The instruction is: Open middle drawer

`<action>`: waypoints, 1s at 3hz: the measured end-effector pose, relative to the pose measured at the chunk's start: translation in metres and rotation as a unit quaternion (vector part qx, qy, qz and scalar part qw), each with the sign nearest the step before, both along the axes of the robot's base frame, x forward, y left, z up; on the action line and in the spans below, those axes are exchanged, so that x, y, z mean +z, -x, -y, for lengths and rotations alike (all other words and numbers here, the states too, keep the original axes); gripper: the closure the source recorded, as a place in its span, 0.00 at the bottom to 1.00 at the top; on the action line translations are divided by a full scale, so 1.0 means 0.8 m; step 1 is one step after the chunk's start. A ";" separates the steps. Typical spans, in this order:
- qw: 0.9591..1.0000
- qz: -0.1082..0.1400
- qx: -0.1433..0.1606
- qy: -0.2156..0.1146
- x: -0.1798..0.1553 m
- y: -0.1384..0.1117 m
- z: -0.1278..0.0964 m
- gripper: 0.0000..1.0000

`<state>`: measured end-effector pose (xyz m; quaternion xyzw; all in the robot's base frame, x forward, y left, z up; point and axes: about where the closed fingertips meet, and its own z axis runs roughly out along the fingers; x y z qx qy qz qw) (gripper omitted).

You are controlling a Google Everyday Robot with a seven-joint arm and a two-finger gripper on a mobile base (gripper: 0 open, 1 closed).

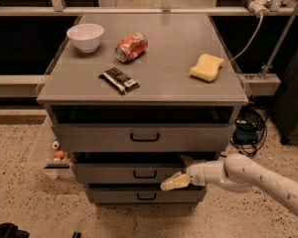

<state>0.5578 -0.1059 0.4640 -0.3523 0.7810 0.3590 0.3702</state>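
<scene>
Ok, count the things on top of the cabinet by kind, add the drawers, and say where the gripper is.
White bowl: 1
Red soda can: 1
Black snack packet: 1
Yellow sponge: 1
Drawers: 3, namely top drawer, middle drawer, bottom drawer
Total: 7
The gripper is at the middle drawer's front, right of its handle.

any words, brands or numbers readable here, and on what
No text can be read.
Crushed red drink can: print too blurred to read.
Black snack wrapper: white label patch, unreadable.
Grey metal middle drawer, and the gripper at its front right: no markings visible.
</scene>
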 end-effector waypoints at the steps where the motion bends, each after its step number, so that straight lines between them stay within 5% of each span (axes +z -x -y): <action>1: 0.999 -0.030 0.004 0.020 -0.005 0.022 0.009 0.00; 2: 0.999 -0.030 0.004 0.020 -0.001 0.022 0.009 0.00; 3: 0.996 -0.087 -0.011 0.035 0.006 0.067 0.034 0.00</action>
